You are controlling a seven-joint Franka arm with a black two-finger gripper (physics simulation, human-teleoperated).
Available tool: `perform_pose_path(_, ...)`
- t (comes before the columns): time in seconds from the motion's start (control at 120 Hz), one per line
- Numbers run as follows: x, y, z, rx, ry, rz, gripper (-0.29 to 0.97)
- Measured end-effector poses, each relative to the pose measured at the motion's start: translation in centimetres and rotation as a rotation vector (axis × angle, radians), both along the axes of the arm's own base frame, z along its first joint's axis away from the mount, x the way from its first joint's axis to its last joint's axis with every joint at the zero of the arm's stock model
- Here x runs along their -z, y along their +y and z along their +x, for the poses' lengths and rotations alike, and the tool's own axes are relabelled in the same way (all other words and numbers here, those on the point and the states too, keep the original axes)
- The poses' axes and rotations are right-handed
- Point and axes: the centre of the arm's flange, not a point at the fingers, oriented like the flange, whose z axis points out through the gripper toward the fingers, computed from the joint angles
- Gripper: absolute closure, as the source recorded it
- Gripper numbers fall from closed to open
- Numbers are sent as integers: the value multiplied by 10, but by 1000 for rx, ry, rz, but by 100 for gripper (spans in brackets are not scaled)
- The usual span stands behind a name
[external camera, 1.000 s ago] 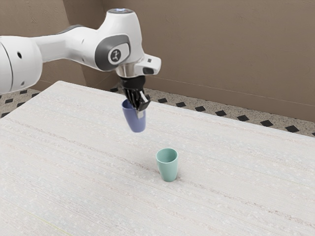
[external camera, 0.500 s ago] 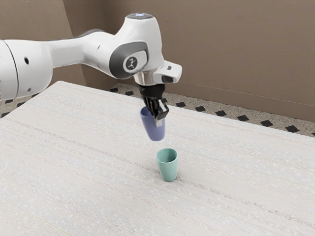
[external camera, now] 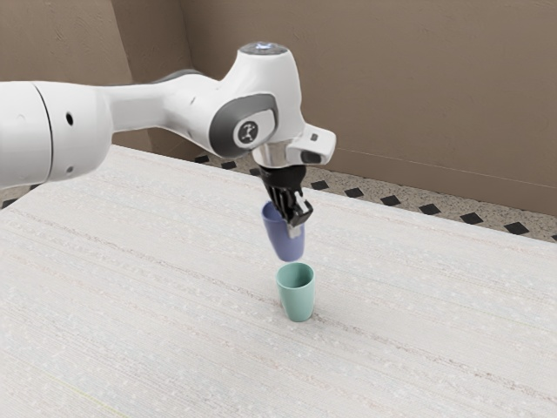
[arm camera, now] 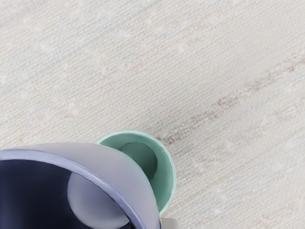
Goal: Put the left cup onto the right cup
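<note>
The black pincer [external camera: 294,214] is closed on the rim of the blue cup [external camera: 283,240], on the cup's right side in the exterior view, and holds it in the air, clear of the pale woven surface [external camera: 130,305]. The blue cup hangs tilted, its base just above the mouth of the green cup [external camera: 296,293] and slightly toward the exterior view's left of it; the two are apart. The green cup stands upright on the surface. In the wrist view the blue cup's wall [arm camera: 112,164] overlaps part of the green cup's open mouth [arm camera: 164,162], with bare surface [arm camera: 190,71] around them.
</note>
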Motion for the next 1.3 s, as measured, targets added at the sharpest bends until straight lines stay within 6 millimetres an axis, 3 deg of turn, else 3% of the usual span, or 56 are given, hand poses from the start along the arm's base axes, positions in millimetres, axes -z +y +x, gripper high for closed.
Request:
perform_pose_path(0.883,39,-11,-2,6,30,14,78)
perform_pose_path(1.3,43,-10,-3,3,36,16,78)
